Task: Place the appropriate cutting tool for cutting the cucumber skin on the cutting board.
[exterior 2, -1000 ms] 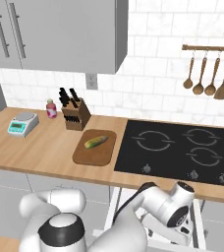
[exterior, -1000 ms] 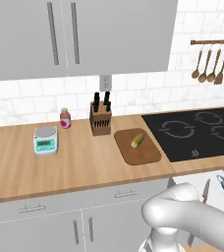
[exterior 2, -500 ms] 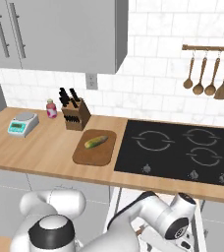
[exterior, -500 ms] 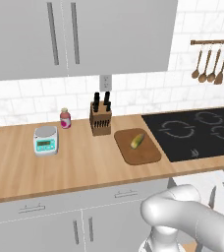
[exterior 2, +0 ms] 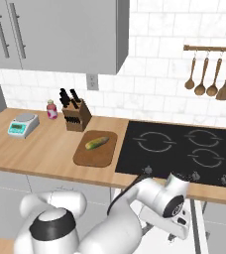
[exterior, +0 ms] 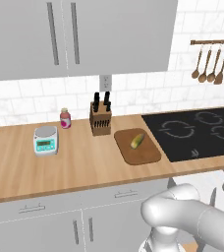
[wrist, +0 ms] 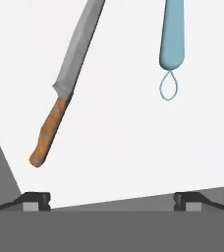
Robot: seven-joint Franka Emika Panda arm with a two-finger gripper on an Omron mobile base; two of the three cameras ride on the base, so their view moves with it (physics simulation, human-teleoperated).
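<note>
1. Gripper (wrist: 112, 199): jaws wide, nothing held.
2. Peeler (wrist: 173, 34): on a white surface ahead, probably a drawer floor, apart from a knife (wrist: 67, 83).
3. Cucumber (exterior: 137, 141): on board (exterior: 143, 156).

No readable text anywhere.
The small grey kitchen scale (exterior: 46, 140) has a teal display too blurred to read.
</note>
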